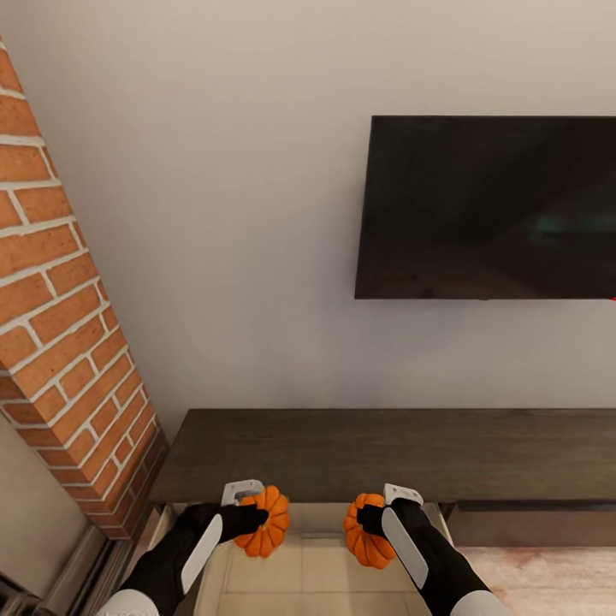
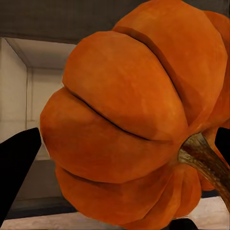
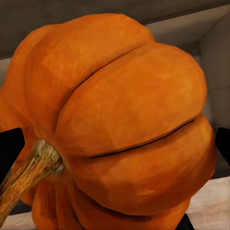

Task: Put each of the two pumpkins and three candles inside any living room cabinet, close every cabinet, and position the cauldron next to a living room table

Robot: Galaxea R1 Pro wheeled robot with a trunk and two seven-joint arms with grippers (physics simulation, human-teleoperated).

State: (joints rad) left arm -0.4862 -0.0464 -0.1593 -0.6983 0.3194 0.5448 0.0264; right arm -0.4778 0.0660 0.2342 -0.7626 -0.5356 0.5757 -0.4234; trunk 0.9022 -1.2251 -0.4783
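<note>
Two orange ribbed pumpkins hang over the open drawer (image 1: 316, 560) of the dark brown cabinet (image 1: 385, 453). My left gripper (image 1: 257, 520) is shut on the left pumpkin (image 1: 268, 522); close up that pumpkin (image 2: 134, 124) has its brown stem at one side, between black fingers (image 2: 17, 167). My right gripper (image 1: 370, 522) is shut on the right pumpkin (image 1: 368, 532), and the right wrist view has this pumpkin (image 3: 120, 124) with pale drawer walls behind it. The drawer's inside is pale beige. No candles or cauldron are in view.
A red brick column (image 1: 68, 325) stands at the left beside the cabinet. A black TV (image 1: 488, 210) hangs on the white wall above the cabinet top. Pale wooden floor (image 1: 547, 573) lies at the lower right.
</note>
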